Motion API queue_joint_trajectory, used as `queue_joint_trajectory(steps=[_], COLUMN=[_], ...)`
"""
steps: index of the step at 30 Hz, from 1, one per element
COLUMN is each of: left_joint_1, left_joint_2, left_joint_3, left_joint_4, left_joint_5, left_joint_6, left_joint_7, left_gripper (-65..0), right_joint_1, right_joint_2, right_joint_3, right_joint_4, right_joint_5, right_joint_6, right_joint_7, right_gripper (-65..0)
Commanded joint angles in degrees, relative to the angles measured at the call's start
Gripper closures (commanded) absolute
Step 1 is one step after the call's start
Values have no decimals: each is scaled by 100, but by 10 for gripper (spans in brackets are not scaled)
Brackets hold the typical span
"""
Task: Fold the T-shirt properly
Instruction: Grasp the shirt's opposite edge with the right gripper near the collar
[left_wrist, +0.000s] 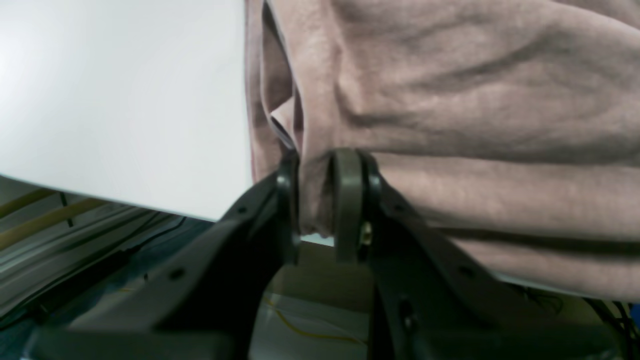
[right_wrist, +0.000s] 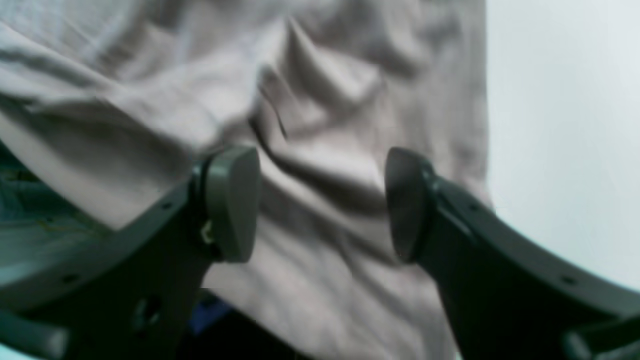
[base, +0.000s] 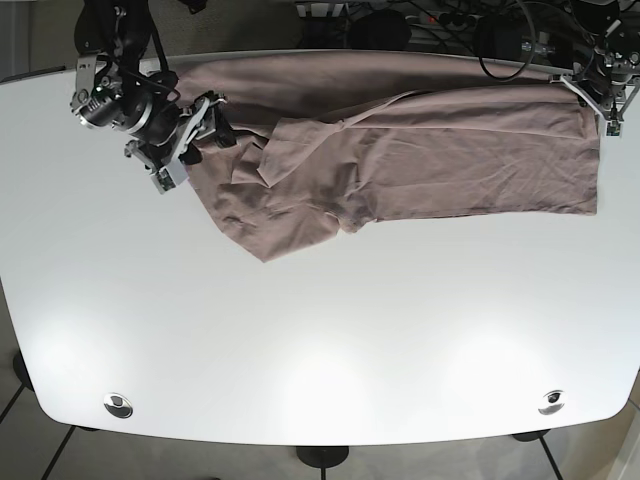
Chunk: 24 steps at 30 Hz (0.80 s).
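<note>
A dusty-pink T-shirt (base: 450, 150) lies crumpled along the far side of the white table (base: 320, 330), with a sleeve folded in at its left end. My left gripper (base: 603, 105) is at the shirt's far right corner, by the table edge. In the left wrist view it (left_wrist: 320, 205) is shut on a pinched fold of the shirt (left_wrist: 475, 100). My right gripper (base: 205, 120) is at the shirt's left end. In the right wrist view it (right_wrist: 320, 205) is open, its fingers (right_wrist: 232, 200) spread over wrinkled shirt fabric (right_wrist: 320, 100) and holding nothing.
The table's far edge runs just behind both grippers, with cables and dark gear (base: 440, 20) beyond it. Bare table shows beside the shirt in the wrist views (left_wrist: 125, 100) (right_wrist: 560, 125). Round metal fittings (base: 118, 404) (base: 551, 401) sit near the front corners.
</note>
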Motion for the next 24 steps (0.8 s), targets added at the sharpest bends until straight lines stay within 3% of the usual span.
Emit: queue_joint_trajectory(steps=[1,6,8,11,13,14,18,24], left_joint_1=[10,10,10,10,10,10,18,-201], left_joint_2=[-113,-113,-95,-95,-113,-122,-86,-95], left_joint_3=[130,271,253,271,244,244,-90,-283], left_joint_4=[79,79,79,123,123,123,668,1240], left_joint_5=[-22,-31,-49,-49,-22,-22,-40,-66], left_joint_6=[34,34,34,34,34,34,34,34], left_joint_7=[-70,-70,-70,-52,-35,-26,-17,-17], left_gripper=[-96,-96,-96,-101,-103,-115,-297,-318], right_joint_1=[-44,-62,-27,439,826,993,1723,2338], right_joint_2=[126,109,-50,-340,-375,-384,-401,-401], right_joint_3=[-14,3,3,425,504,513,364,-278], right_joint_4=[69,-98,-221,-749,-1171,-1338,-2164,-3193], right_joint_5=[45,-693,-992,-1089,-1106,-1106,-1115,-1115], right_joint_6=[7,-10,-19,16,16,16,16,-10], right_joint_7=[149,377,667,738,755,755,764,1414], right_gripper=[-379,-379,-379,-379,-379,-379,-379,-379])
